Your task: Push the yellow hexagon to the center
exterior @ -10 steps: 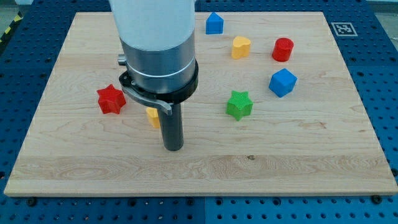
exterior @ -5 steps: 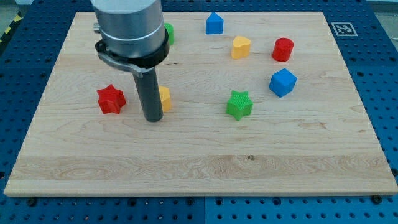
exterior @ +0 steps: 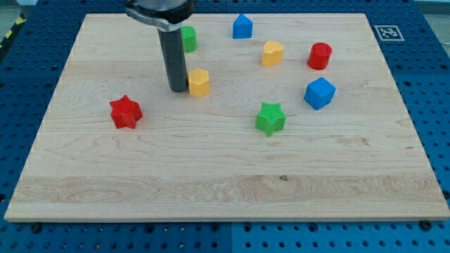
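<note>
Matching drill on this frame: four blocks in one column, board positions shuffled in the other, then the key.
Things:
1. yellow hexagon
2. red star
3. blue cube
4. green star

Places:
A. farthest toward the view's left
B. right beside my tip, on its right in the view
C. right of the green star, below the red cylinder
D. near the board's middle

Pairs: 1-B, 2-A, 3-C, 4-D

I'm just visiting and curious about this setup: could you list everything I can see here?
Wooden board: one, light wood, on a blue pegged table.
Yellow hexagon: one, upper middle.
Yellow heart: one, top, right of middle.
Red star: one, left.
Red cylinder: one, upper right.
Blue blocks: two, top middle and right.
Green star: one, middle right.
Green block: one, top, partly hidden.
Marker tag: one, top right corner.
My tip: one, dark, just left of the yellow hexagon.
</note>
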### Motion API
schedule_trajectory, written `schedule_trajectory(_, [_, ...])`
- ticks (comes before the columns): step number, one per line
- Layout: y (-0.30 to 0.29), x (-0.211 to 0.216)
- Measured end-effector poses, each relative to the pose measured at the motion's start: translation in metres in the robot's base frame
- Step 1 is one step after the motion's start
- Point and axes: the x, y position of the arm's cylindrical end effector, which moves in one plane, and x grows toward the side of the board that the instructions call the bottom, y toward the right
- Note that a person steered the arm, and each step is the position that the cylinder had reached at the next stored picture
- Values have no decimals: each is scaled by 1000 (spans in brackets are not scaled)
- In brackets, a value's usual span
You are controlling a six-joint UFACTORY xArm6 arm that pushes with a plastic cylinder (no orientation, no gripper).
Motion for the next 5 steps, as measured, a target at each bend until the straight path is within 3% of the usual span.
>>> schedule_trajectory(5, [26, -5])
